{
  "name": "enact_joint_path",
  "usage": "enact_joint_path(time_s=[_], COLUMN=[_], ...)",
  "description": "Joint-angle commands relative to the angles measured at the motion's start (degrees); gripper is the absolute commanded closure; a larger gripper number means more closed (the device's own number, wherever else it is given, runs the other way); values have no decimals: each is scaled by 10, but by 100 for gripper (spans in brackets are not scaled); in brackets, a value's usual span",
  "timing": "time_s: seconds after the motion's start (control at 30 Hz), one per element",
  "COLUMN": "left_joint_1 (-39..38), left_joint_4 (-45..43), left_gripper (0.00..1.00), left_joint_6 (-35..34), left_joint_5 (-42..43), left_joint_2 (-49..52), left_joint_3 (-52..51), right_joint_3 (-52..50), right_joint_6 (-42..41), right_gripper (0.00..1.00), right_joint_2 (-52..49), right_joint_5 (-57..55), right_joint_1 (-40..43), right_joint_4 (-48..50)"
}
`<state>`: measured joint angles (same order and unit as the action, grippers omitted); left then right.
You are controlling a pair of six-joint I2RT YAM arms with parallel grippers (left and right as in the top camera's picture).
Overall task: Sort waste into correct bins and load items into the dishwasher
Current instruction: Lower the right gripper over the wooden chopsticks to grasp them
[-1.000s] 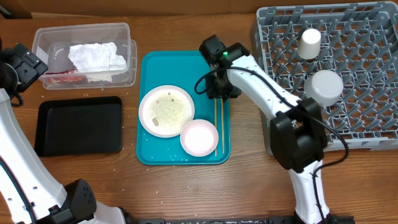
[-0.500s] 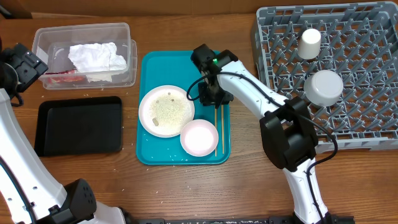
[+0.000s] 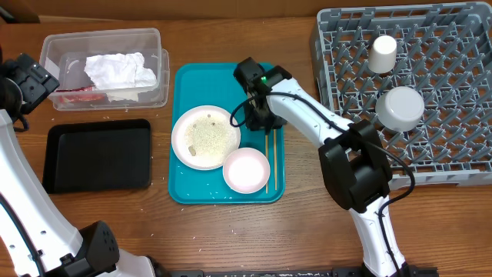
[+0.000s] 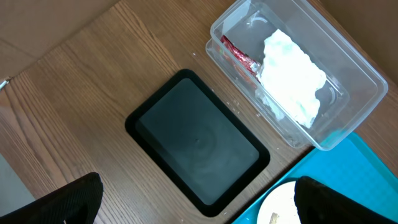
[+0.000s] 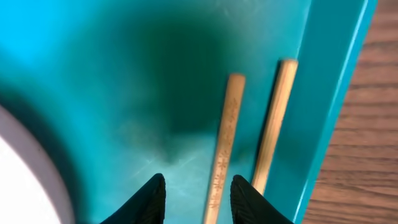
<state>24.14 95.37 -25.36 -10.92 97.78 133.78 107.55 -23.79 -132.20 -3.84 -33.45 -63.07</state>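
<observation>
Loose whitish rice grains cover the larger round white plate on the teal plastic serving tray, the last waste unsorted. The crumpled white paper napkin and small red sauce packet already lie in the clear rectangular plastic tub. The small white cup and pale grey bowl sit upturned in the square grey plastic dish rack, apparently to drain. The right gripper hangs low over the tray, jaws narrowed yet apart, one of two pale wooden chopsticks running into the gap unpinched — seemingly lined up for a pick. The left gripper, spread wide and empty, hovers off to the left near the shallow black rectangular tray.
</observation>
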Motion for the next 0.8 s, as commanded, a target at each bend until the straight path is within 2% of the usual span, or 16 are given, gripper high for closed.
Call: enact_joint_path(time_s=[0.0,0.2,0.33,0.5,0.63,0.77], left_joint_1=[2,2,2,2,2,2], left_joint_4=[0,0,0,0,0,0], left_gripper=[0,0,0,0,0,0], left_joint_6=[-6,-6,-6,-6,-6,-6], left_joint_5=[2,2,2,2,2,2], left_joint_2=[-7,-7,-7,-7,-7,-7], left_joint_3=[0,0,0,0,0,0], right_joint_3=[-31,-49,-48,-33,24,134], right_joint_6=[-6,-9,-9,-9,-9,0], right_gripper=[64,64,76,96,96,96], right_joint_2=[-6,-6,-6,-6,-6,-6], right_joint_5=[-4,1,14,42,37,30], right_joint_1=[1,1,0,0,11,42], right_joint_4=[6,14,15,6,-32,-87])
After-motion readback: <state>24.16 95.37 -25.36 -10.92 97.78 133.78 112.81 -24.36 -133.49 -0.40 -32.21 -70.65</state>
